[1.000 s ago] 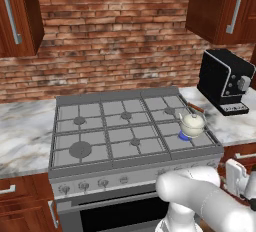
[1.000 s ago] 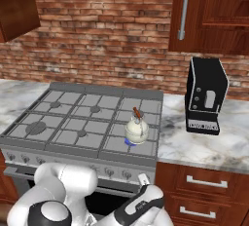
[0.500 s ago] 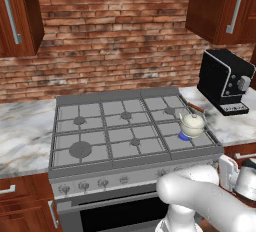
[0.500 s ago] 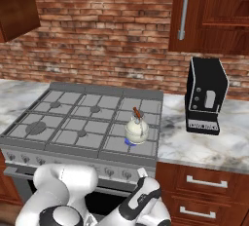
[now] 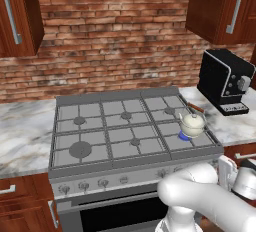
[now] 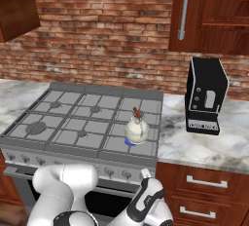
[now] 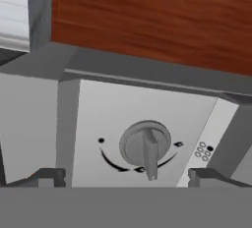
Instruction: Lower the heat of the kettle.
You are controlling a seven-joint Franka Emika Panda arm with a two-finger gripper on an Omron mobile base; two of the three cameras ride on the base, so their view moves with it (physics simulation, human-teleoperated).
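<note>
Before the gripper [image 7: 120,177], a stove knob [image 7: 145,146]; fingertips mostly cut off.

arm: the white Franka arm's forearm [image 6: 141,205] has swung upward in the right base view, its dark-jointed wrist now nearer the grey stove front panel [image 6: 109,170]
wrist: in the left base view the wrist section [image 5: 239,176] has shifted left, away from the right frame edge

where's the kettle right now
The kettle sits on the stove's front right burner over a blue flame, in both base views, with the black coffee machine on the counter to its right.
</note>
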